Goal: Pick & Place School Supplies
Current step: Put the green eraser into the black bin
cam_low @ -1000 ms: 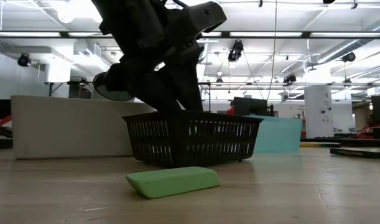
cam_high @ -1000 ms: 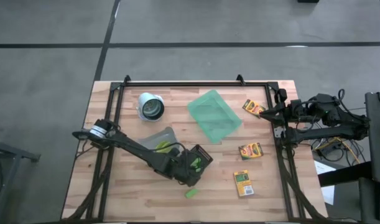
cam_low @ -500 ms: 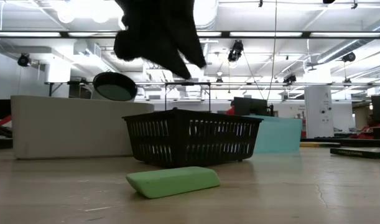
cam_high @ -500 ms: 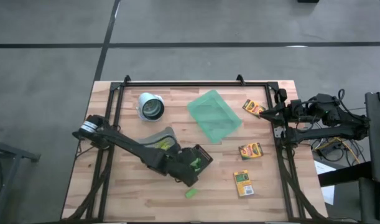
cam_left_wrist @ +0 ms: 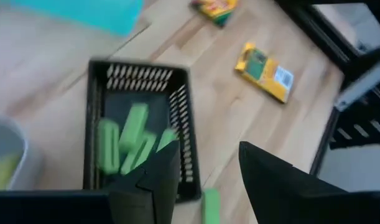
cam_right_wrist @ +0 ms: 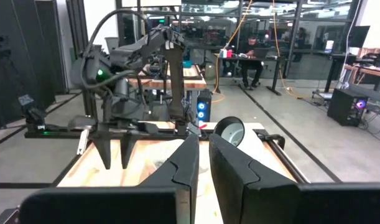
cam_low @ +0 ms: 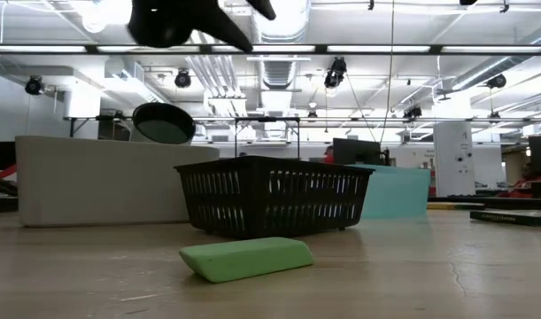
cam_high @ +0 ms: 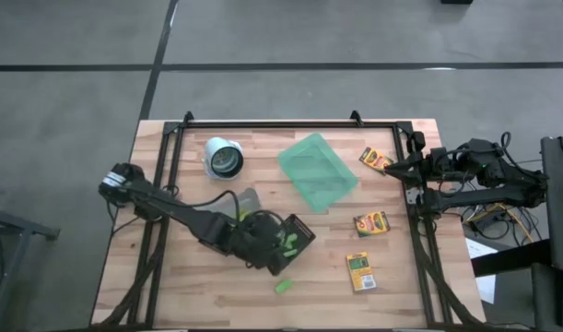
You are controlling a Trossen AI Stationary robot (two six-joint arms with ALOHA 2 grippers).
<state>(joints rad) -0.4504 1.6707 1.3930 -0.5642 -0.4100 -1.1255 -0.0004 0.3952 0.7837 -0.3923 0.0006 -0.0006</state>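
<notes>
Several bright green sticks (cam_left_wrist: 130, 140) lie inside a black basket (cam_high: 296, 238). One more green stick (cam_high: 283, 287) lies flat on the table in front of the basket and also shows in the low view (cam_low: 246, 258). Three crayon boxes (cam_high: 375, 160) (cam_high: 370, 223) (cam_high: 360, 271) lie flat on the table's right side. My left gripper (cam_left_wrist: 207, 152) is open and empty, hovering above the basket's left part (cam_high: 261, 247). My right gripper (cam_right_wrist: 203, 163) is shut and empty at the table's right edge (cam_high: 396, 169).
A clear bin (cam_high: 241, 207) holding yellow-green items stands left of the basket, under my left arm. A white cup (cam_high: 224, 158) lies at the far left. A translucent green tray (cam_high: 318, 171) sits at the far middle. A black frame (cam_high: 263, 123) borders the table.
My left gripper has risen from the black basket, nearly leaving the top of the low view, and has drawn back a little toward the table's left edge. The basket and the green stick in front of it have stayed in place.
</notes>
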